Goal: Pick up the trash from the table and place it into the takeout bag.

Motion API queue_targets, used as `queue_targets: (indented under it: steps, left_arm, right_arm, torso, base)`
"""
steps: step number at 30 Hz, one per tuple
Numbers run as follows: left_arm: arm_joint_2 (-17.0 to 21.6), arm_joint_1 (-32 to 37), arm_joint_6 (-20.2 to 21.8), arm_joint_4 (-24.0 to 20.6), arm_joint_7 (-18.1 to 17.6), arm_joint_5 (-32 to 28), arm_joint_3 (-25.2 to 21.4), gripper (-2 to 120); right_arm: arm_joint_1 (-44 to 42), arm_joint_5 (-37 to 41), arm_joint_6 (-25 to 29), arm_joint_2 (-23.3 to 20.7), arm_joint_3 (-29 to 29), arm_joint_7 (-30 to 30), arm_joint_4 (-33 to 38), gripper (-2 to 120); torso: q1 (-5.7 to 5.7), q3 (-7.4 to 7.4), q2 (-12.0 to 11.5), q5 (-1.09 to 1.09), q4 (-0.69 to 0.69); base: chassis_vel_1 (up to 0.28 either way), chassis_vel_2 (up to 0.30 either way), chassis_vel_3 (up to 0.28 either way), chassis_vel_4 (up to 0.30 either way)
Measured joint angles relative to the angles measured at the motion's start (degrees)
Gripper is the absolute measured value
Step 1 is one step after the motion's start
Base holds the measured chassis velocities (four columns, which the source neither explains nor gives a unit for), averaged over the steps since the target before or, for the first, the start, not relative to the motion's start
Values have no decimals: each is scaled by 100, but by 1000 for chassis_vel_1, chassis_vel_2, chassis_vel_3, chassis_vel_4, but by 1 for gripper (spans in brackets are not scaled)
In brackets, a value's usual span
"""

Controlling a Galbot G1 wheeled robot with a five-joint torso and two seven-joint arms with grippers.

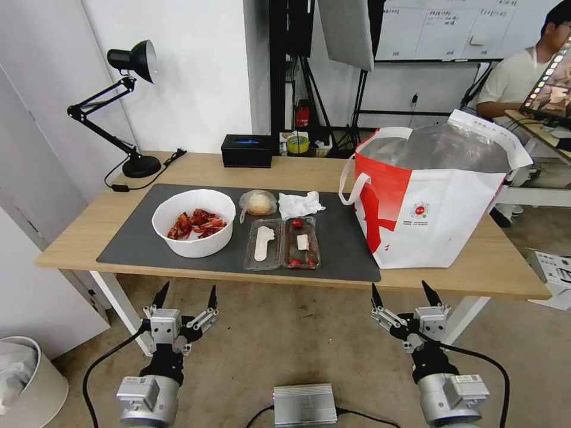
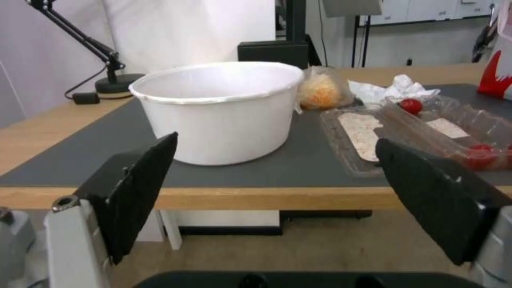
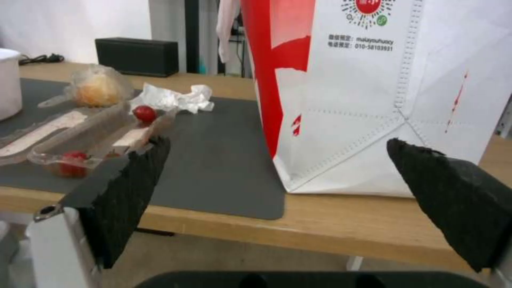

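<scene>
- Left gripper (image 1: pixel 185 295): lower left of the head view, below the table edge, over the floor. Fingers spread wide, nothing between them.
- Right gripper (image 1: pixel 405 293): lower right of the head view, also short of the table edge. Fingers wide apart, holding nothing.
- Table (image 1: pixel 297 169): light wood top, white legs, carrying a dark grey mat (image 1: pixel 345 238) across the centre of the frame.
- White bowl (image 1: pixel 193 223): left part of the mat, upright, red crayfish shells (image 1: pixel 197 223) inside.
- Clear plastic box (image 1: pixel 282 243): centre of the mat, just right of the bowl, lying opened flat; small red fruits and white labels inside, text unreadable.
- Small clear bag with bun (image 1: pixel 257 203): behind the box, beside the bowl.
- Crumpled tissue (image 1: pixel 300 204): right of the bun bag, behind the box.
- Takeout bag (image 1: pixel 437 196): right of centre, standing upright and open, silver lining visible. Round red logo on the front; in the right wrist view, printed beneath it, "malayouhuoxy" and "010-58103931" (image 3: pixel 361 44).
- Black tissue box (image 1: pixel 247 150): at the table's back edge, upper centre.
</scene>
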Motion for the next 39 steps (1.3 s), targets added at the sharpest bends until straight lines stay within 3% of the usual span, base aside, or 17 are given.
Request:
queue_targets:
  steps: [19,22,24,29,30,39]
  left_arm:
    - [0,-13,16,4,-14,-21,9,100]
    - [0,-109,219,43,-149,-171,117,100]
    - [2,-354,717,145,-468,-529,400,100]
    - [2,-644,1316,270,-850,-957,740,100]
    - [4,-863,1663,418,-1140,-1300,1030,100]
    - [42,-767,1871,340,-1219,-1522,1030,100]
  right_arm:
    - [2,2,-3,-6,-1,0,0,100]
    - [21,34,-42,-83,-7,7,-8,100]
    - [160,233,-323,-536,-36,97,-105,100]
    - [356,508,-707,-1145,-78,224,-231,100]
    - [454,668,-743,-1493,-109,247,-385,100]
    - [258,683,-750,-1434,-160,187,-295,100]
  torso:
    - [0,0,0,1,0]
    - [0,0,0,2,0]
    - [0,0,0,1,0]
    - [1,0,0,1,1]
    - [2,0,0,0,-1]
    - [2,0,0,0,0]
  base:
    - [0,0,0,0]
    - [0,0,0,0]
    - [0,0,0,0]
    - [0,0,0,0]
    - [0,0,0,0]
    - [0,0,0,0]
